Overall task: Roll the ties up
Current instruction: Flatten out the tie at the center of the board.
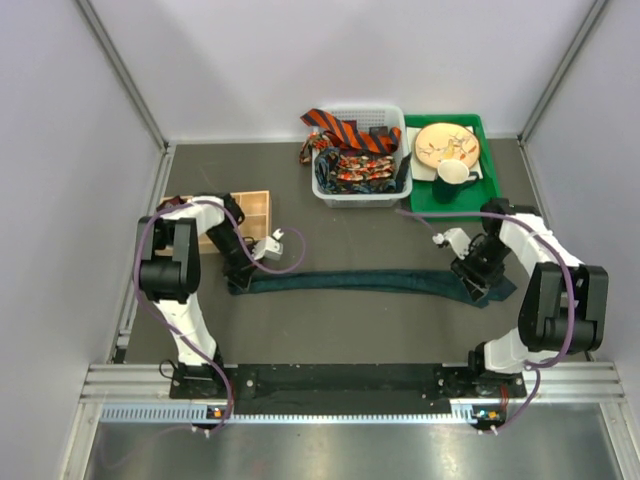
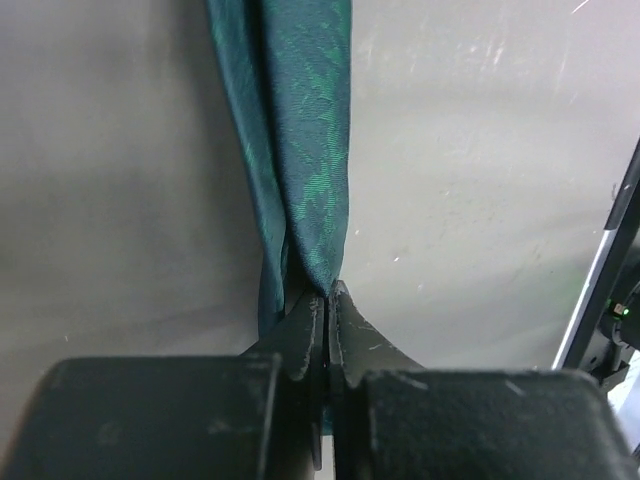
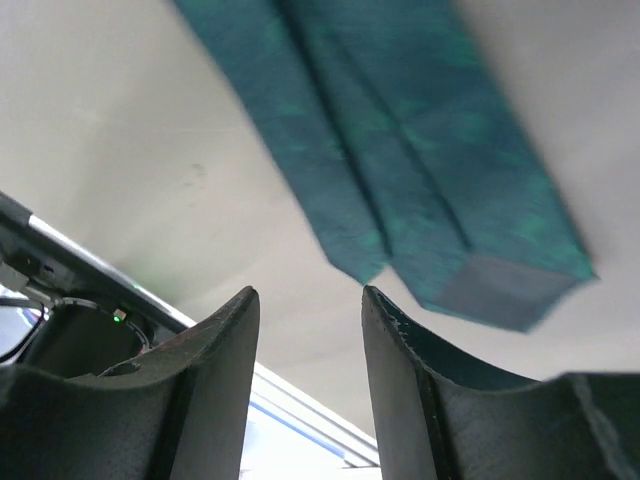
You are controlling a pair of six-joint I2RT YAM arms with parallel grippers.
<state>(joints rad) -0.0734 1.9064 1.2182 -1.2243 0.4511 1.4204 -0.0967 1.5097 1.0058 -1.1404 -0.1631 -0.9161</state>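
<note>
The dark teal tie [image 1: 370, 281] lies flat across the near bench [image 1: 350, 240], running left to right. The left tool [image 2: 328, 300] is pressed together, pinching the tie's left end. The right tool [image 3: 308, 300] is spread at the broad right end, gripping nothing. Farther back, a white basket [image 1: 362, 198] holds the orange-striped tie [image 1: 340, 128] and the patterned ties [image 1: 358, 170].

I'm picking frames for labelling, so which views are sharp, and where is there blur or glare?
Top external view: evenly lit, sharp, glare on the metal sheet at the near edge. Left wrist view: the teal tie shows crisp weave, the left pincer shut on it dark. Right wrist view: the tie is soft, the open right pincer sharper.
</note>
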